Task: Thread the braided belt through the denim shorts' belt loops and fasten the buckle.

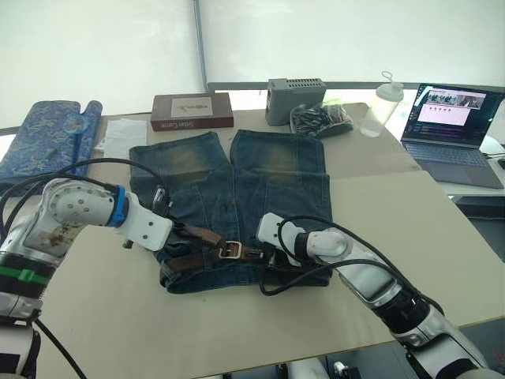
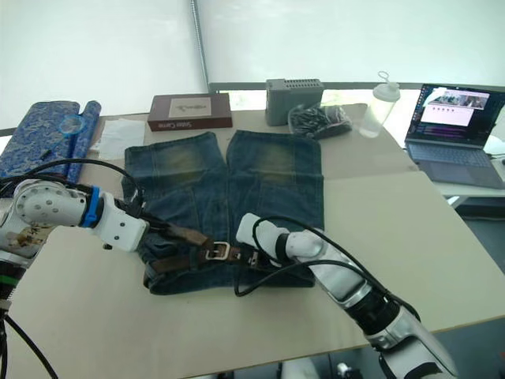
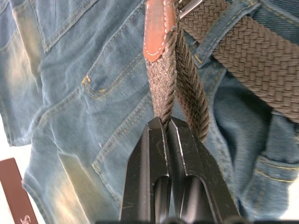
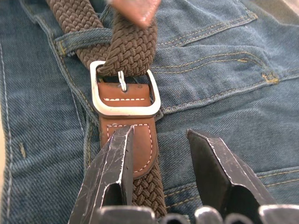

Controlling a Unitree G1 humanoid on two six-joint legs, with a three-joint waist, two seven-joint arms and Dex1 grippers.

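Note:
The denim shorts lie flat on the table with the waistband toward me. The braided belt runs along the waistband and under a belt loop. Its free end passes through the silver buckle, with the pin not yet through the weave. That end, tipped with brown leather, is lifted off the denim, and my left gripper is shut on its braided part. My right gripper is open just beside the buckle, one finger over the leather tab and the other over bare denim.
Behind the shorts stand a brown box, a grey box, a black bag of cables and a plastic bottle. A laptop sits at the far right, and a blue patterned fabric roll at the far left.

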